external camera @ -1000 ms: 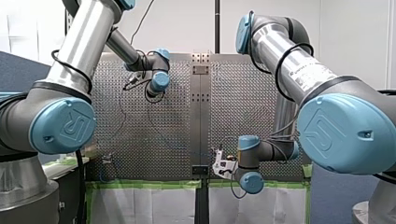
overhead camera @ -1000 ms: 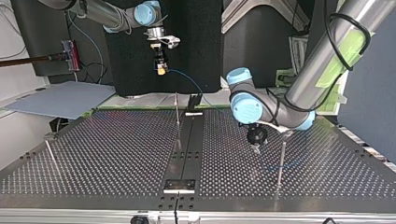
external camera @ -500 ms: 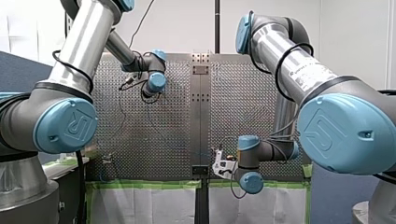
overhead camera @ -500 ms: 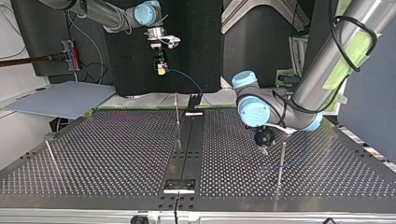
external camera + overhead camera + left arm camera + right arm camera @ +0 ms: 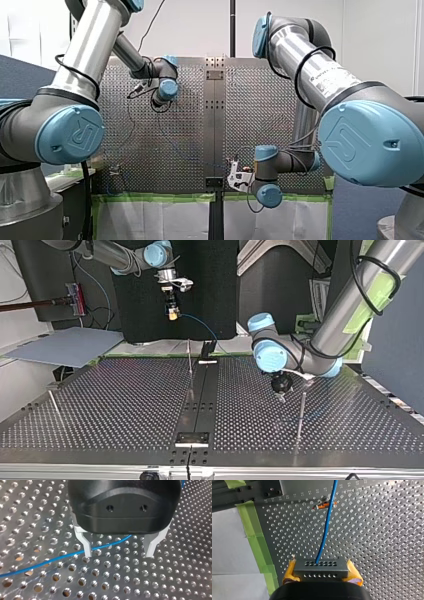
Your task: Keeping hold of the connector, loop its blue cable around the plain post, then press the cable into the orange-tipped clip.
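Note:
Held high over the table's far edge in the top view, my right gripper has its yellow pads shut on the dark grey connector. The blue cable leaves the connector and runs ahead, past the orange-tipped clip. My left gripper hovers low over the perforated table, open. The blue cable lies on the plate under it and passes behind one metal finger into the gap. In the top view my left gripper hangs just beside the plain post.
A second thin post stands near the table's middle seam at the far edge, and a tilted one at the top view's left. Green tape lines the table edge beside my right gripper. A grey sheet lies beyond the table.
My left gripper has moved toward the top view's right, closer to the plain post. My right gripper has held still with the connector.

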`<action>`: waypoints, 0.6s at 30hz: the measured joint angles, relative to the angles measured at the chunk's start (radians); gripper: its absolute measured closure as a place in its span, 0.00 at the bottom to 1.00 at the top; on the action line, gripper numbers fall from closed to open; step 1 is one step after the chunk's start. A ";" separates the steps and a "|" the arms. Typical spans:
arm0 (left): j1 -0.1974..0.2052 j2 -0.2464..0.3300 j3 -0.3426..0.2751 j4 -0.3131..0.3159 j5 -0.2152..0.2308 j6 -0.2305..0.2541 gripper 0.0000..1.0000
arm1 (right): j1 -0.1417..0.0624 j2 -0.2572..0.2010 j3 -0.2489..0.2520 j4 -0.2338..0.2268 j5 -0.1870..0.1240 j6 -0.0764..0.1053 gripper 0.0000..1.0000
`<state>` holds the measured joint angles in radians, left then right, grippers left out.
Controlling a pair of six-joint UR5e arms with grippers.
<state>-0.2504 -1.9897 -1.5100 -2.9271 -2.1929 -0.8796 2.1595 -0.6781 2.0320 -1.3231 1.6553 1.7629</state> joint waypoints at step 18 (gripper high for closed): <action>-0.005 0.000 -0.049 0.041 -0.031 -0.006 0.00 | 0.003 0.000 0.000 -0.002 0.000 0.000 1.00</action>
<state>-0.2557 -1.9898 -1.5590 -2.8862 -2.2239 -0.8859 2.1625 -0.6781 2.0320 -1.3251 1.6552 1.7633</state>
